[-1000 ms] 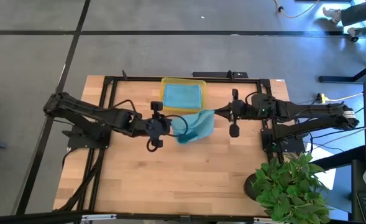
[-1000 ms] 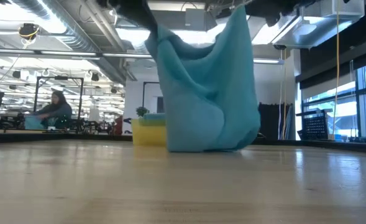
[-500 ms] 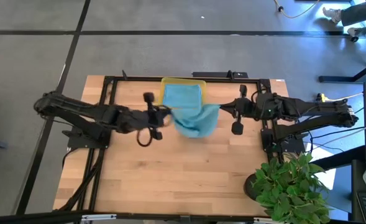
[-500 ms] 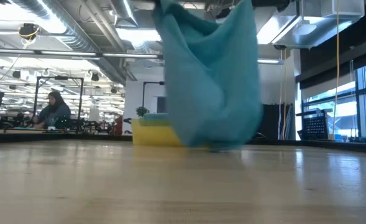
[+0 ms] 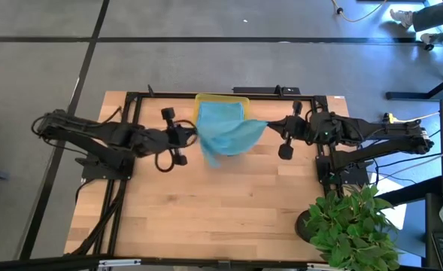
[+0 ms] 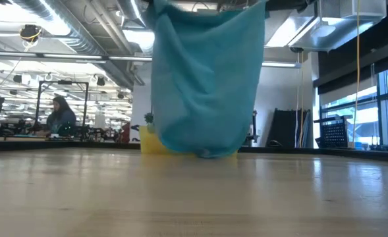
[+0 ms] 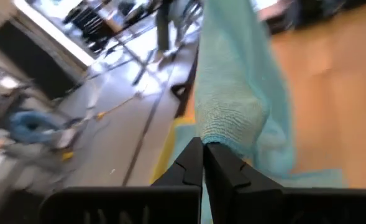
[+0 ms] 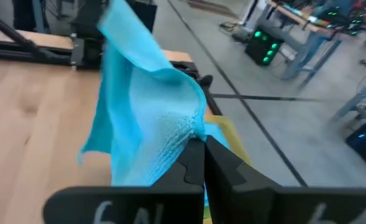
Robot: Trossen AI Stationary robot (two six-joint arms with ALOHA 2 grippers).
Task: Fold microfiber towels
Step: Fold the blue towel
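A teal-blue towel [image 5: 229, 138] hangs stretched above the table, its bottom edge just clear of the wood.

Bright overhead lighting; left wrist view motion-blurred.

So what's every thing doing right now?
Teal towel: held up off the table, stretched between both grippers.
Left gripper: shut on one towel corner.
Right gripper: shut on another corner.
Yellow tray: on the table, another teal towel inside.
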